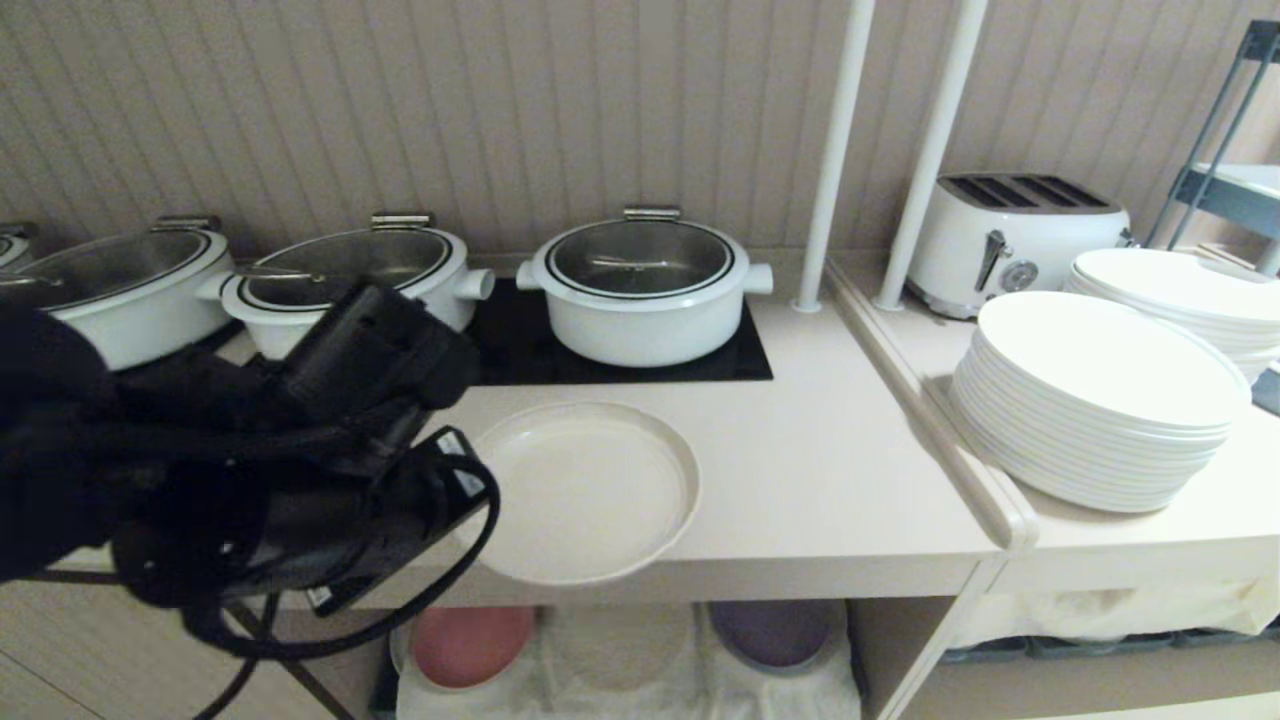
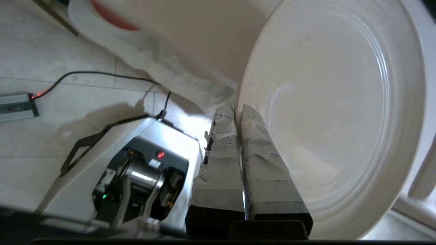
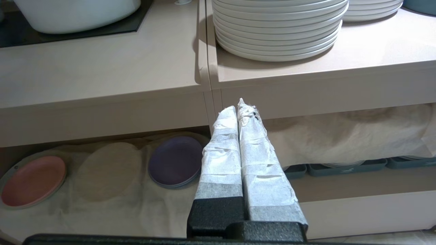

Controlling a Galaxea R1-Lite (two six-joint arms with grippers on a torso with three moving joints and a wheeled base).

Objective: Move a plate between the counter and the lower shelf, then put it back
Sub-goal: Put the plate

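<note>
The small cream plate [image 1: 590,490] is held tilted over the counter [image 1: 830,470], its near side reaching out past the front edge. My left gripper [image 2: 238,109] is shut on the plate [image 2: 340,112] at its left rim, one finger inside and one outside. In the head view the black left arm [image 1: 300,470] hides that grip. Whether the plate touches the counter I cannot tell. Below is the lower shelf [image 1: 620,660] with its wrinkled cloth [image 3: 102,211]. My right gripper [image 3: 238,105] is shut on nothing, parked low before the cabinet front.
Four white lidded pots [image 1: 640,290] stand at the back on black cooking panels [image 1: 745,365]. A pink plate [image 1: 470,645] and a purple plate [image 1: 770,630] sit on the shelf cloth. Big stacked white plates [image 1: 1090,400] and a toaster [image 1: 1020,235] fill the right-hand top.
</note>
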